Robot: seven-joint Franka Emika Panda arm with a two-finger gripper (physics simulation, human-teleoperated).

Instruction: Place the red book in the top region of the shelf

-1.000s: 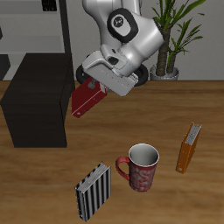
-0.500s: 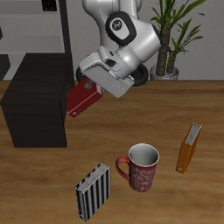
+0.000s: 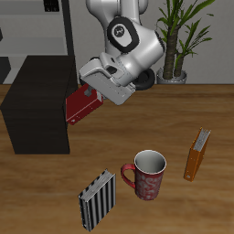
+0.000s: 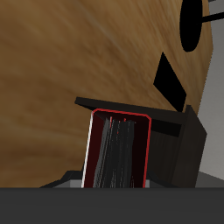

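Note:
My gripper (image 3: 90, 90) is shut on the red book (image 3: 79, 105) and holds it tilted in the air beside the upper edge of the black shelf (image 3: 37, 105). The book's lower corner overlaps the shelf's near corner in the exterior view; I cannot tell if they touch. In the wrist view the red book (image 4: 118, 149) fills the space between the fingers, with its dark cover and red rim facing the camera, and the shelf (image 4: 188, 144) is close by.
A red patterned mug (image 3: 145, 174) stands near the table's front. A black-and-white striped book (image 3: 97, 198) lies beside it. An orange book (image 3: 196, 154) stands farther off. A grey rack (image 3: 50, 32) and a plant (image 3: 183, 41) stand at the back.
The gripper has carried the red book a little down and toward the shelf, so the book now overlaps the shelf's corner. Nothing else has moved.

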